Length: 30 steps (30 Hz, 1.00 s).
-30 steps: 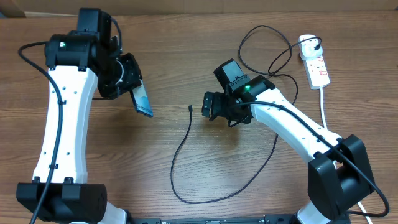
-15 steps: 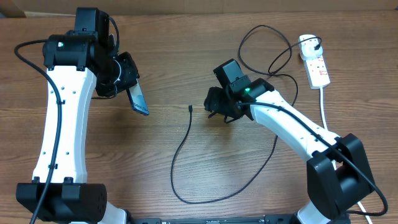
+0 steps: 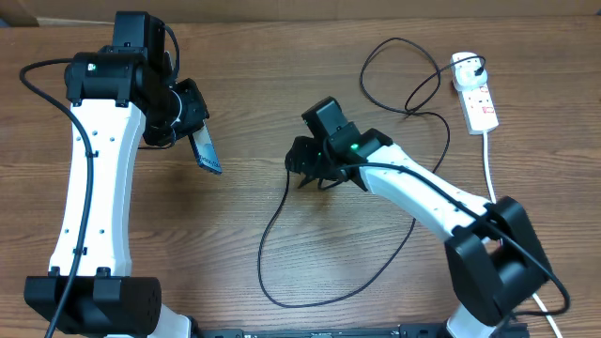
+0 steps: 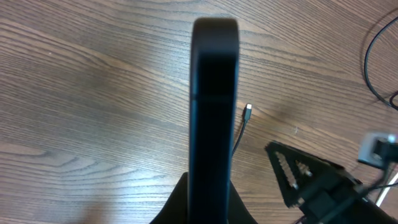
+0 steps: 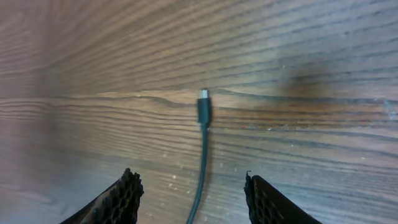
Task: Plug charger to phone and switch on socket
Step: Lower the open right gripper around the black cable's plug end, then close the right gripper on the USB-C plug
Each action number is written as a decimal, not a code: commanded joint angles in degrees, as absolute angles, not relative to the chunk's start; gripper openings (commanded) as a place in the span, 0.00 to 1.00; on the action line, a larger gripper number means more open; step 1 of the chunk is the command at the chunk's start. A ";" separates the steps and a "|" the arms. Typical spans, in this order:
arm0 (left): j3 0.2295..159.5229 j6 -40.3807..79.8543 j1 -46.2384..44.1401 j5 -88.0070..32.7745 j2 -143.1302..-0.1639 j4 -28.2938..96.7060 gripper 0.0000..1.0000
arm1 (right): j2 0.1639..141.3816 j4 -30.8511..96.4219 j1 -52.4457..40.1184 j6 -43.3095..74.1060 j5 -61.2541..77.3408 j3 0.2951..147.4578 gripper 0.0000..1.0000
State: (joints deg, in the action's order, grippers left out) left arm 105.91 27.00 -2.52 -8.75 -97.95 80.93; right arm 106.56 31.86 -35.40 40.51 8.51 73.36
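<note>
Gripping phone [image 3: 208,150] edge-up, left jaws clenched; right jaws parted above charger [image 5: 204,112] tip, not touching.

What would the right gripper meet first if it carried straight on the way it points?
Probably the charger cable: it runs below the open fingers of the right gripper, its tip just ahead, lying on the table. Depth is unclear.

Slim black-edged, teal-screened phone [image 3: 208,153] hangs tilted at left; thin black looping charger cable [image 5: 203,149] lies mid-table; white socket block [image 3: 480,101] sits far right.
</note>
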 commanded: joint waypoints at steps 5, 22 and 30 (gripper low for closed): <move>107.72 26.79 -2.55 -8.40 -97.45 80.93 0.04 | 108.68 30.89 -35.53 40.71 9.52 72.97 0.55; 107.72 27.05 -2.63 -8.60 -97.45 80.05 0.04 | 113.27 27.05 -35.57 40.56 13.56 72.95 0.51; 107.72 30.39 -2.63 -8.62 -97.47 78.81 0.04 | 113.58 26.00 -35.57 40.77 13.13 72.95 0.50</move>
